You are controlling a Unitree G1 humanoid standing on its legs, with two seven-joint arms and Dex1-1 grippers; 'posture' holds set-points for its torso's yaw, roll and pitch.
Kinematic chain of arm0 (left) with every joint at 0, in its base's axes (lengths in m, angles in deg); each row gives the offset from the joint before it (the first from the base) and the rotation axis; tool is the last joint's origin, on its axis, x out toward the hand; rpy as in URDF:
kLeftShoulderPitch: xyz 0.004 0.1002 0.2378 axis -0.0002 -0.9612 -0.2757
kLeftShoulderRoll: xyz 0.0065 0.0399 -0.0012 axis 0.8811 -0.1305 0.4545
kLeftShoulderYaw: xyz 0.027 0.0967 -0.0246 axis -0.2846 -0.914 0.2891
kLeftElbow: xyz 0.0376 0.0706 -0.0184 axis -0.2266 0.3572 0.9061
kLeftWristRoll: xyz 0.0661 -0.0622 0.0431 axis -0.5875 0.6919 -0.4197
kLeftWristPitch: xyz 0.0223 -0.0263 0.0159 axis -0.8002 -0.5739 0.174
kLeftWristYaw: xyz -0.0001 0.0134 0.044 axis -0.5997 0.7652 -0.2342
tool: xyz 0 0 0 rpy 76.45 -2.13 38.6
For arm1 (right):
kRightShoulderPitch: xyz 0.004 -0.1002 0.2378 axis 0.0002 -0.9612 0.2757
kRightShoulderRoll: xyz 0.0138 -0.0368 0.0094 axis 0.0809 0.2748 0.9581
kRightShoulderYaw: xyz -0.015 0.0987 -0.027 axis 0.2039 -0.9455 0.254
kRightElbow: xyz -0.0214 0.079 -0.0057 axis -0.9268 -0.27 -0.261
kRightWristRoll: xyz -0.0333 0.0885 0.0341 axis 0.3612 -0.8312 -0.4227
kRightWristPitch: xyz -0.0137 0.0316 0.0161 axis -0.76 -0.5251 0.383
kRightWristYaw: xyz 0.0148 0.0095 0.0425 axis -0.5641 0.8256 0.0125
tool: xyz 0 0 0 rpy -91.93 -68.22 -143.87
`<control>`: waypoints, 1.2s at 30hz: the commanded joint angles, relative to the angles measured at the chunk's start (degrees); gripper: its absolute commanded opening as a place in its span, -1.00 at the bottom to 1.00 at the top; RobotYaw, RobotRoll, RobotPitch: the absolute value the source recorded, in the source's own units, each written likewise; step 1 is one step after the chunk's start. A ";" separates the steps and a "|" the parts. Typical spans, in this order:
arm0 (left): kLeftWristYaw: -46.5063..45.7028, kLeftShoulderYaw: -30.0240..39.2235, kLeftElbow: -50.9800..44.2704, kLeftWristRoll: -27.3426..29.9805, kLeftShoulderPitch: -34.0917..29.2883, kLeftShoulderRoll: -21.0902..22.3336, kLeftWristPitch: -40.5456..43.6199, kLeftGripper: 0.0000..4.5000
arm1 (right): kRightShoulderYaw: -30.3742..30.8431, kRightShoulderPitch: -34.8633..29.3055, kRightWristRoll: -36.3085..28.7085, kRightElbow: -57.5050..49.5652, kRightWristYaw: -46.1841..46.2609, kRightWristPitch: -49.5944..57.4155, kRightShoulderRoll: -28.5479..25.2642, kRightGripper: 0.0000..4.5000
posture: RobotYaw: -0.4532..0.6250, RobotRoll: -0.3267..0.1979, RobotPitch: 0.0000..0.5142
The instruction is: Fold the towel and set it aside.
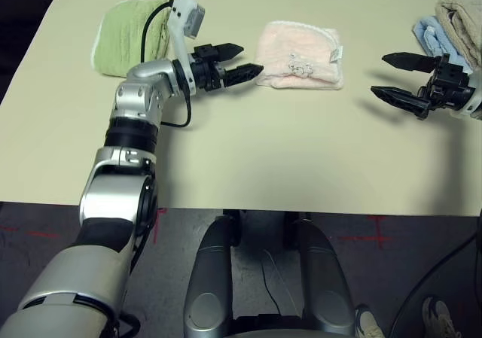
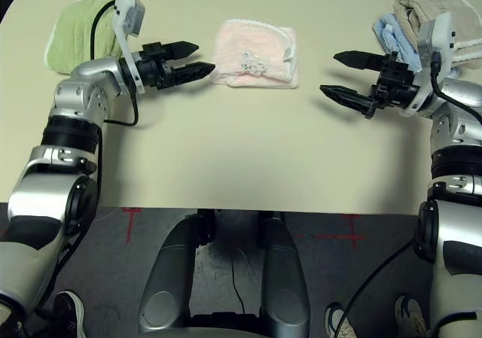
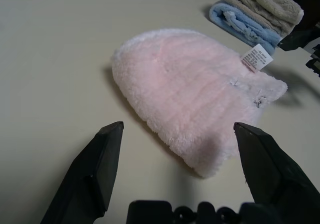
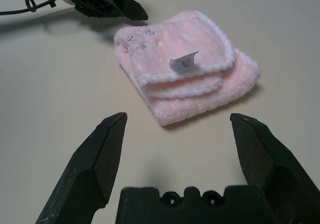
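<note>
The left gripper (image 1: 239, 61) hung with jaws spread, just beside the towel's (image 1: 300, 65) left edge, probably ready to push it aside. The towel lay folded near the table's (image 1: 248, 157) far edge. The right gripper (image 1: 393, 76) waited apart, jaws spread.

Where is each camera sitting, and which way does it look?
Left eye and right eye views: on the head, looking down at the table over both silver arms.
Left wrist view: behind the open left gripper, facing the pink towel.
Right wrist view: behind the open right gripper, facing the towel's other side.
Shared: every view shows the towel.
</note>
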 commanded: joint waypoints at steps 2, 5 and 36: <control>4.23 -1.16 5.79 -0.70 3.07 0.31 9.04 0.99 | -0.65 -1.78 -0.51 -1.81 -0.06 0.71 -1.03 0.99 | -0.23 0.25 0.56; 4.38 -0.96 8.41 -1.09 4.90 -0.04 12.71 0.99 | -0.64 -1.97 -0.41 -2.15 0.02 0.44 -1.10 0.99 | -0.23 0.25 0.56; -1.10 7.46 12.47 1.25 9.83 -8.80 17.91 0.99 | 0.03 -3.86 0.02 -4.27 0.84 -0.49 -0.59 0.99 | -0.24 0.25 0.57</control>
